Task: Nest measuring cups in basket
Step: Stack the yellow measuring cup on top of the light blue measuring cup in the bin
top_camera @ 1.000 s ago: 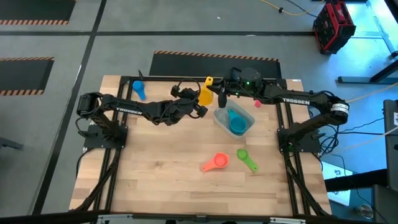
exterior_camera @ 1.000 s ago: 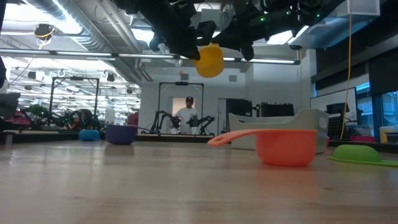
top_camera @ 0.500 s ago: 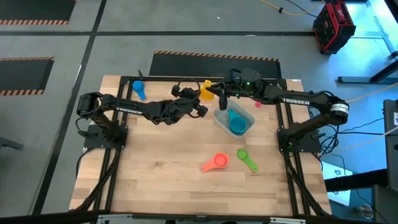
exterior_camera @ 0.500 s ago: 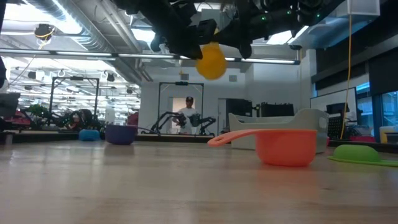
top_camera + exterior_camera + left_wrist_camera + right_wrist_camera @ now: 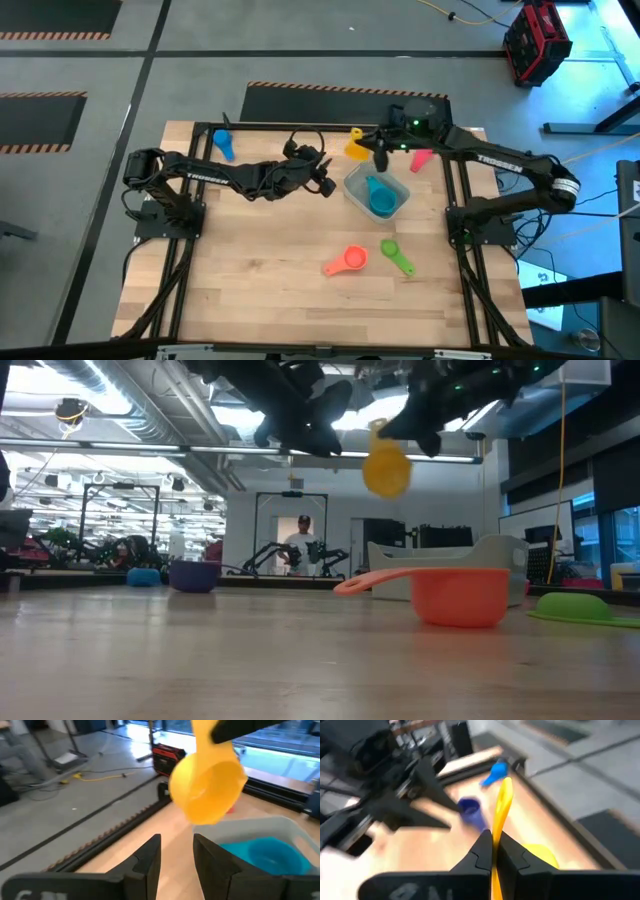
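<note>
Right claw (image 5: 492, 847) pinches the yellow cup (image 5: 357, 150) by its handle, clear above the basket (image 5: 352, 190) for nesting; left claw (image 5: 176, 862) stands open, empty

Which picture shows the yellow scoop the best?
The left wrist view: the yellow plastic measuring cup is large in its upper middle, bowl facing us. The right wrist view shows mostly its handle pinched in the right tool. The low view shows it hanging in the air; the high view shows it small.

A robotics lab: other robot rigs (image 5: 275, 555) (far behind) under ceiling ducts (image 5: 150, 405).
</note>
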{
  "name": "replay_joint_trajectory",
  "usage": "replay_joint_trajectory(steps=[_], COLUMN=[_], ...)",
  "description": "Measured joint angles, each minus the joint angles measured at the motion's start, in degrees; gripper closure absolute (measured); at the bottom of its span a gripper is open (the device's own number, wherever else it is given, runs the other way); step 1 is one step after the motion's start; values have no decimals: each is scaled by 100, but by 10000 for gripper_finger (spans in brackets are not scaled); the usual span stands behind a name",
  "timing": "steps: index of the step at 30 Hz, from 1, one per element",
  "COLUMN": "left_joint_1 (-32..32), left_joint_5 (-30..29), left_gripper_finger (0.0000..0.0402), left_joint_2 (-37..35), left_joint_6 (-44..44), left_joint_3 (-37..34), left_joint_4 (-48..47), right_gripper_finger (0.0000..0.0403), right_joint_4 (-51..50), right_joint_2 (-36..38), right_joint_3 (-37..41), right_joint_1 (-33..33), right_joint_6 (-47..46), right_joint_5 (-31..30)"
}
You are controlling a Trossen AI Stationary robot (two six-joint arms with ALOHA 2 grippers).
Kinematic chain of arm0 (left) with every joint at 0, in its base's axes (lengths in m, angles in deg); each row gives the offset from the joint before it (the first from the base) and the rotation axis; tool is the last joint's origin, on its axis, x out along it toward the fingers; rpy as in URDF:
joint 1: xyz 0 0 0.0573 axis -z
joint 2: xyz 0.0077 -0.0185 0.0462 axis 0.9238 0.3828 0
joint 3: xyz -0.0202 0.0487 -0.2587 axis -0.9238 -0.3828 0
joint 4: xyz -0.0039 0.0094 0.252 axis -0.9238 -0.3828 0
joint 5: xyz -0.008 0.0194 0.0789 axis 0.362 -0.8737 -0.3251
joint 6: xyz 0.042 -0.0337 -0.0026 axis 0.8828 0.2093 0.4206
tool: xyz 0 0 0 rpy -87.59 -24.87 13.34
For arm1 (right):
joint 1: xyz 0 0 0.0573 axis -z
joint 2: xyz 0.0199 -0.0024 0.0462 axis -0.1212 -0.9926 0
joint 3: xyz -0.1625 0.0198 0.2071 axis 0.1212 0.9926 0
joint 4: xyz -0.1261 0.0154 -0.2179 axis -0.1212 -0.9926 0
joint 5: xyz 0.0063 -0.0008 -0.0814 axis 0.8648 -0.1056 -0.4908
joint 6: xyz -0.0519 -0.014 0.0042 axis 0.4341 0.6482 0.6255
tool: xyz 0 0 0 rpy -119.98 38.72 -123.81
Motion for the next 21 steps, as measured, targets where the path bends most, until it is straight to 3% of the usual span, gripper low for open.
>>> replay_joint_trajectory(steps=[11, 16, 21], left_joint_1=[-2, -3, -2], left_joint_5=[248, 246, 244], left_gripper_finger=[293, 293, 292], left_joint_2=[0, 0, 0], left_joint_6=[15, 17, 17], left_joint_3=[1, 0, 1], left_joint_4=[-13, -17, -19], right_gripper_finger=[394, 392, 392], right_joint_4=[-1582, -2228, -2821], right_joint_2=[333, 123, -183], right_joint_3=[0, 0, 0], right_joint_1=[973, 1171, 1300], right_joint_6=[-455, -274, 255], right_joint_5=[3194, 3855, 3947])
